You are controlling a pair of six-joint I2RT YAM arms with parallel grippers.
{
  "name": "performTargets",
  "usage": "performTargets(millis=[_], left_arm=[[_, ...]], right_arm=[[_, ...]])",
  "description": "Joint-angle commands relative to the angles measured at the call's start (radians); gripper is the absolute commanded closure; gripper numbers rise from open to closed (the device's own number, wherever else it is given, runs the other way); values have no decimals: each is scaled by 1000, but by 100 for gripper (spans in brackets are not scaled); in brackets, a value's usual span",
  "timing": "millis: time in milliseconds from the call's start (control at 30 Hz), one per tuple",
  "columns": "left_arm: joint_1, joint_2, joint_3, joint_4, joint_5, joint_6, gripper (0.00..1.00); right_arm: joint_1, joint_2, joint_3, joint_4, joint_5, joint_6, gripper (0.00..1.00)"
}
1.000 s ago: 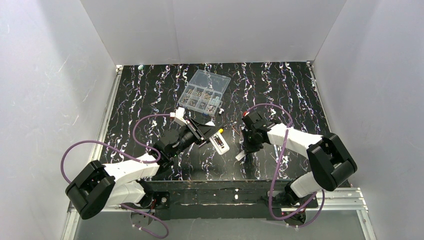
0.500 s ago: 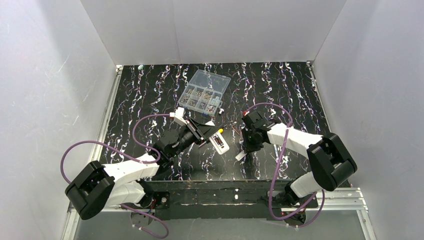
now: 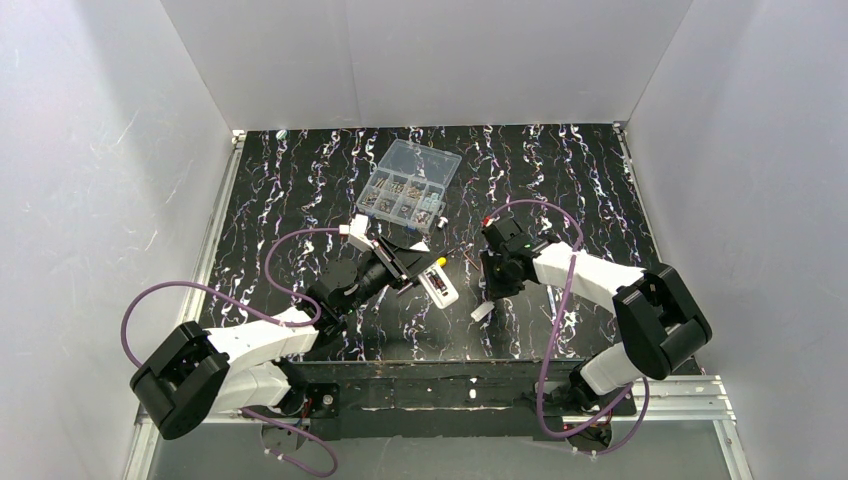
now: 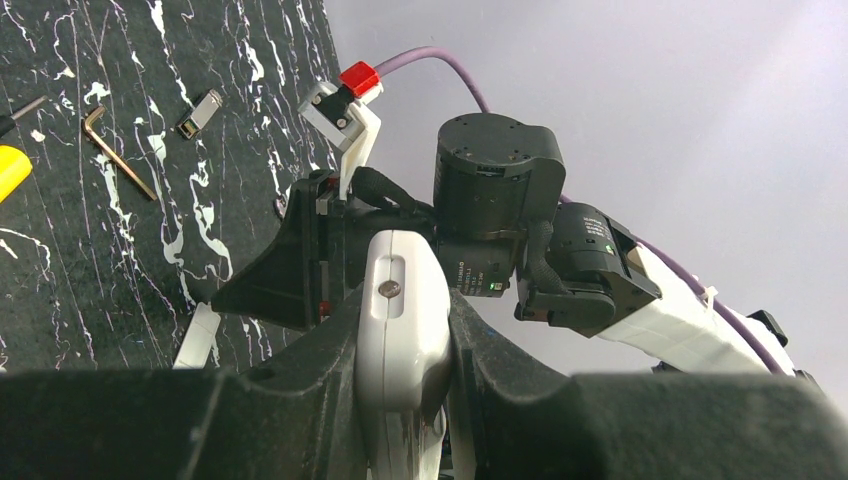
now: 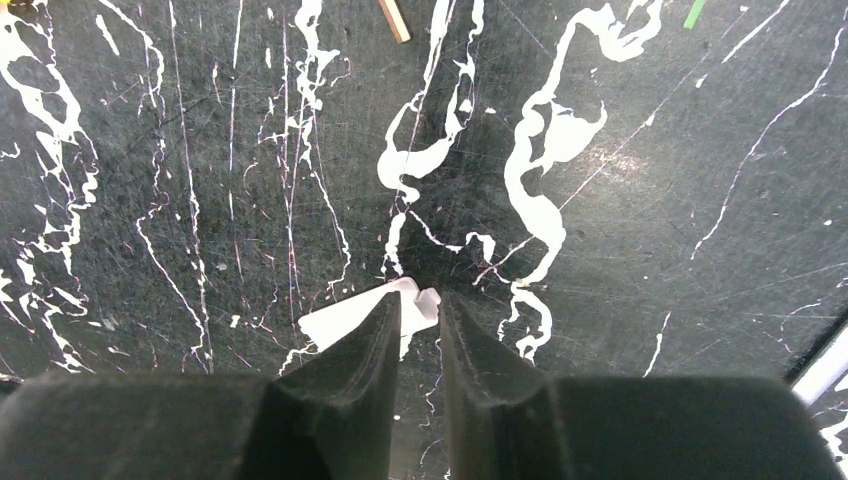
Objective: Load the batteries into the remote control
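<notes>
My left end effector (image 4: 402,335) was clenched on the remote control (image 3: 438,285), whose long axis ran roughly front to back. My right end effector hovered nearby over the counter (image 5: 650,150). I could not tell whether it gripped anything.

The left arm (image 3: 255,338) reaches forward and inward, low over the desk (image 3: 300,180). The left pincer (image 4: 402,335) is clamped on the remote control (image 4: 400,290). The right arm (image 3: 590,272) bends in from the right, wrist tipped down. The right pincer (image 5: 418,318) points at the desk, its fingers (image 5: 355,350) drawn almost together with only a thin gap between them.
</notes>
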Motion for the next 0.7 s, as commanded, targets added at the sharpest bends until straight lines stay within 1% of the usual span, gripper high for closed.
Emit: performTargets(millis=[0, 67, 167, 367, 467, 500, 600, 667], left_arm=[[-5, -39, -3, 88, -11, 12, 100], [-4, -39, -4, 87, -12, 12, 100], [-5, -40, -5, 87, -12, 12, 100], [-3, -43, -5, 88, -10, 11, 100], [-4, -44, -7, 87, -11, 12, 100], [-3, -45, -8, 87, -11, 12, 100], [-5, -43, -7, 86, -13, 12, 100], [-4, -40, -5, 87, -11, 11, 100]], right_arm=[[-1, 0, 23, -19, -8, -17, 68], [-1, -4, 14, -19, -12, -18, 67], [-1, -5, 5, -12, -28, -17, 67], [-1, 13, 10, -10, -41, -18, 73], [-1, 23, 18, -27, -36, -18, 74], [-1, 25, 18, -31, -32, -18, 74], [-2, 28, 18, -41, -28, -19, 68], [-1, 29, 15, -42, -29, -21, 67]])
